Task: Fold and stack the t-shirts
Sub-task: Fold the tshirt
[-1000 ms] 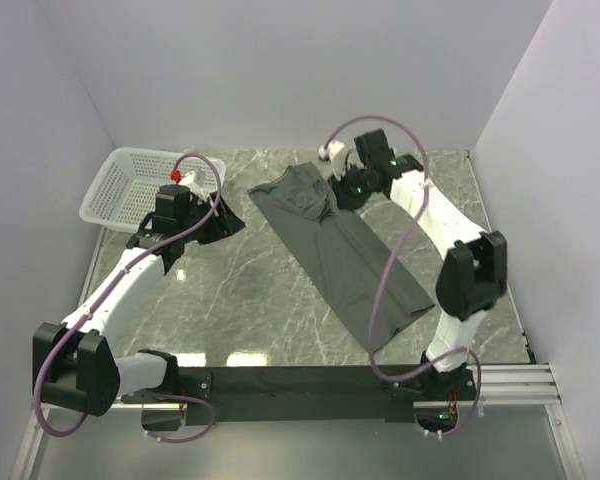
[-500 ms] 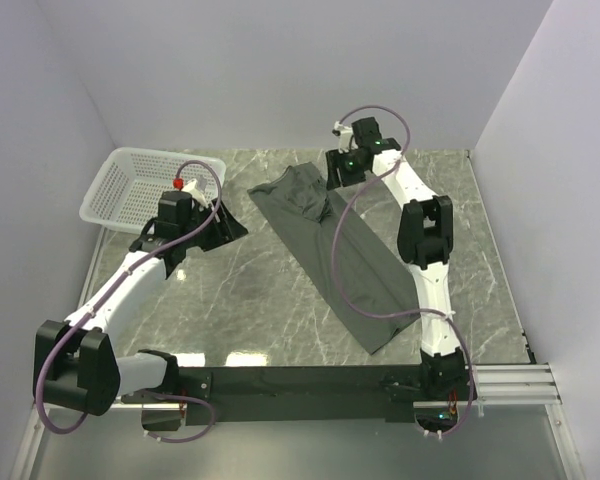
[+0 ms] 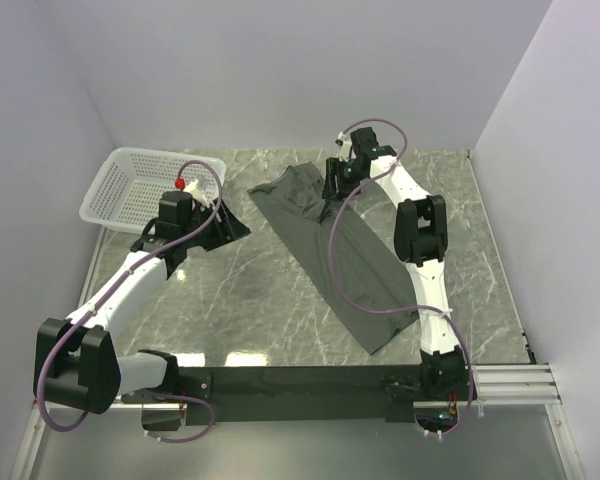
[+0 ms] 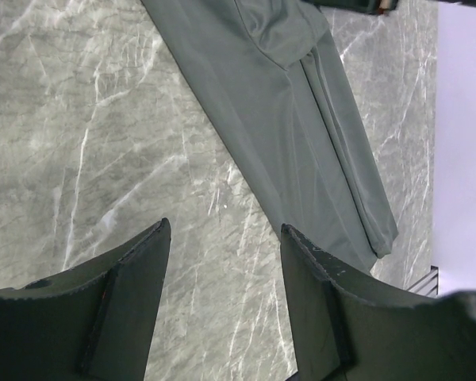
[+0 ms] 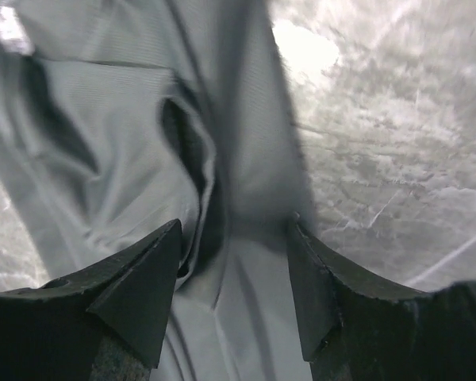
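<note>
Lying folded into a long narrow band, the dark grey-green t-shirt [image 3: 365,270] stretches diagonally across the marble surface [image 3: 250,300], from the far middle toward the near right. The right hand [image 3: 331,184] is poised at the shirt's far end, its fingers spread apart with rumpled cloth below and between them but nothing clamped. The left hand [image 3: 230,226], likewise released and grasping nothing, hangs over bare marble to the left of the shirt, close to the white mesh basket [image 3: 130,185] in the far left corner.
</note>
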You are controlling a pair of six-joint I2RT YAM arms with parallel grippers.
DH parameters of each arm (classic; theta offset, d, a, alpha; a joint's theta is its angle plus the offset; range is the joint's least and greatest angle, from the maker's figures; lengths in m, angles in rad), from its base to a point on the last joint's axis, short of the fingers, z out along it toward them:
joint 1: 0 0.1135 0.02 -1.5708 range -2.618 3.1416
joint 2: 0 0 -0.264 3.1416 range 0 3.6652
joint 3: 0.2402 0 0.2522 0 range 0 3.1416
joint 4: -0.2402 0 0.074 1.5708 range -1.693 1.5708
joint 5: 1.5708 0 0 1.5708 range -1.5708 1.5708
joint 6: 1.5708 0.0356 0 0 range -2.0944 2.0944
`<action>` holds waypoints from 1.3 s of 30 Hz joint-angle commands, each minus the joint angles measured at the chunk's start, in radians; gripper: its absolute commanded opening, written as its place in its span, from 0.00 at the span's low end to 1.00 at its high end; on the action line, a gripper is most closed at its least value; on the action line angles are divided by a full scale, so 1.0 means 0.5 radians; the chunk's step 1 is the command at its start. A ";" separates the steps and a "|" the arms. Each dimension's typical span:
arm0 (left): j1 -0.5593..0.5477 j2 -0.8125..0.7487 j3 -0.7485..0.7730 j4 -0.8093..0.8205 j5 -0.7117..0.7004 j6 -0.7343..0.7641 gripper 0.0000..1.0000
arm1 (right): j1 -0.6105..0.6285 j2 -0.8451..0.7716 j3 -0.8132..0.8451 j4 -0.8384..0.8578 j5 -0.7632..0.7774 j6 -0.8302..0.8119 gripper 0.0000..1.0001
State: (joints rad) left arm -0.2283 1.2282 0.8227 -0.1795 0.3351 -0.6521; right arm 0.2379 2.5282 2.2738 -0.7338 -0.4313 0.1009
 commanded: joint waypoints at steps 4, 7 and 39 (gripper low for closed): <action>0.006 0.010 -0.016 0.098 0.060 -0.036 0.63 | -0.025 0.067 0.073 0.013 0.080 0.148 0.61; 0.006 0.010 -0.016 0.098 0.063 -0.046 0.62 | -0.028 0.079 0.070 0.007 0.187 0.163 0.59; 0.003 0.038 0.005 0.104 0.130 -0.073 0.62 | -0.074 -0.135 -0.105 0.133 -0.138 0.148 0.11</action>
State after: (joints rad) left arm -0.2283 1.2411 0.8219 -0.1612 0.3759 -0.6781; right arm 0.2028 2.5271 2.2238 -0.7067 -0.4908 0.1741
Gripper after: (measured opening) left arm 0.621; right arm 0.111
